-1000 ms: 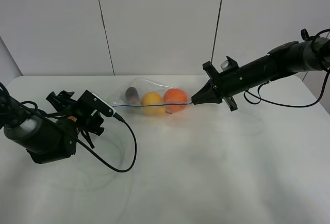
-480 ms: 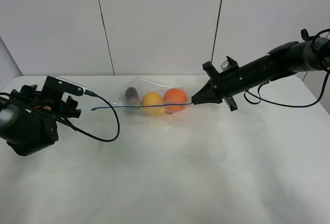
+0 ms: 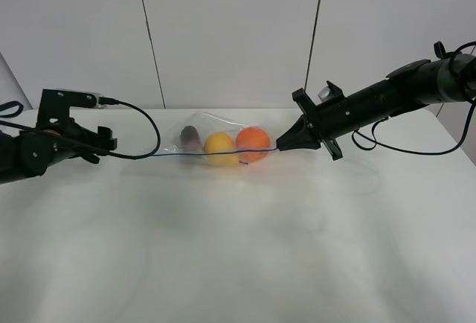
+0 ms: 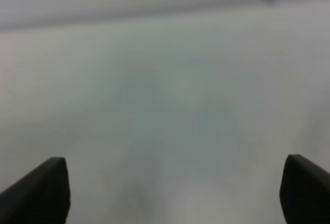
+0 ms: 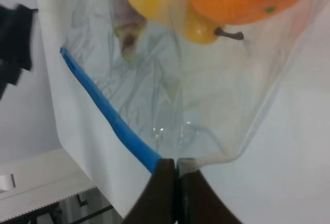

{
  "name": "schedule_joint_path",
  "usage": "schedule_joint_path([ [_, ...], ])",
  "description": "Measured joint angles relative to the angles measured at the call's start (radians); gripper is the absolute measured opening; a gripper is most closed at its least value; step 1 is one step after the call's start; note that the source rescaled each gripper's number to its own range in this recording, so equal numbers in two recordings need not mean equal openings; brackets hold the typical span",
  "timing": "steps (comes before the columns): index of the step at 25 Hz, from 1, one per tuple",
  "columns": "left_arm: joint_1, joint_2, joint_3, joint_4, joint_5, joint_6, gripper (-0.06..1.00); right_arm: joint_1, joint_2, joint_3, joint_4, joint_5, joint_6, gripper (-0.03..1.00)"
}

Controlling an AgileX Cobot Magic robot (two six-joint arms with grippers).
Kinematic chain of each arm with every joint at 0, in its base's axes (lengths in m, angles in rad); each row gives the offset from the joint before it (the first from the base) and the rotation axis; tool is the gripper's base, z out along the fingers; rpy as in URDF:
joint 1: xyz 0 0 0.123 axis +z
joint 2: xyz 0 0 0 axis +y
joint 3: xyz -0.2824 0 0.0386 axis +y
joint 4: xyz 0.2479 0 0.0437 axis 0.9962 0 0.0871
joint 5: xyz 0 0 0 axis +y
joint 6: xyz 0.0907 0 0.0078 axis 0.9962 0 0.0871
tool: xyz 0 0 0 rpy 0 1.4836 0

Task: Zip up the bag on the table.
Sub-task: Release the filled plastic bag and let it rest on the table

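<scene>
The clear bag (image 3: 216, 138) lies on the white table (image 3: 238, 248) at the back centre, with a purple, a yellow (image 3: 220, 146) and an orange fruit (image 3: 253, 141) inside. Its blue zipper strip (image 3: 216, 155) runs along the near edge. My right gripper (image 3: 281, 146) is shut on the bag's right corner at the end of the strip; the right wrist view shows the gripper (image 5: 175, 168) pinching the plastic beside the blue strip (image 5: 105, 113). My left gripper (image 3: 95, 146) is open and empty at the far left, apart from the bag. Its fingers (image 4: 44, 188) stand wide apart over bare table.
A black cable (image 3: 145, 126) loops from the left arm toward the bag's left end. The table's back edge meets a grey panelled wall (image 3: 230, 33). The right arm's cable (image 3: 401, 148) hangs in a loop above the table at the back right.
My left gripper has drawn away from the bag's left end, swinging left and back toward the table's far left. The right gripper and the bag have stayed put.
</scene>
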Motion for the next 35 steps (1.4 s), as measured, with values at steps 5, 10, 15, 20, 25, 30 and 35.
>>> schedule_joint_path([
  [5, 0.004, 0.000, -0.167, 0.142, 0.420, -0.091, 0.90, 0.000, 0.000, 0.000, 0.010, 0.000, 0.000, 0.00],
  [10, 0.010, 0.001, -0.364, 0.154, 0.789, -0.153, 0.90, 0.000, 0.000, 0.000, 0.011, 0.000, 0.000, 0.00],
  [15, 0.050, 0.004, -0.532, 0.153, 1.135, -0.230, 0.90, 0.000, 0.000, 0.000, 0.011, 0.000, 0.000, 0.00],
  [20, 0.069, 0.005, -0.607, 0.174, 1.270, -0.241, 0.91, 0.000, 0.000, 0.000, 0.011, 0.000, 0.000, 0.00],
  [25, 0.069, 0.005, -0.622, 0.197, 1.379, -0.255, 0.99, 0.000, 0.000, 0.000, 0.011, 0.000, 0.000, 0.00],
  [30, 0.069, 0.003, -0.623, 0.223, 1.554, -0.263, 1.00, 0.000, 0.000, 0.000, 0.011, 0.000, 0.000, 0.00],
  [35, 0.069, -0.044, -0.609, 0.224, 1.673, -0.263, 1.00, 0.000, 0.000, 0.000, 0.011, 0.000, 0.000, 0.00],
])
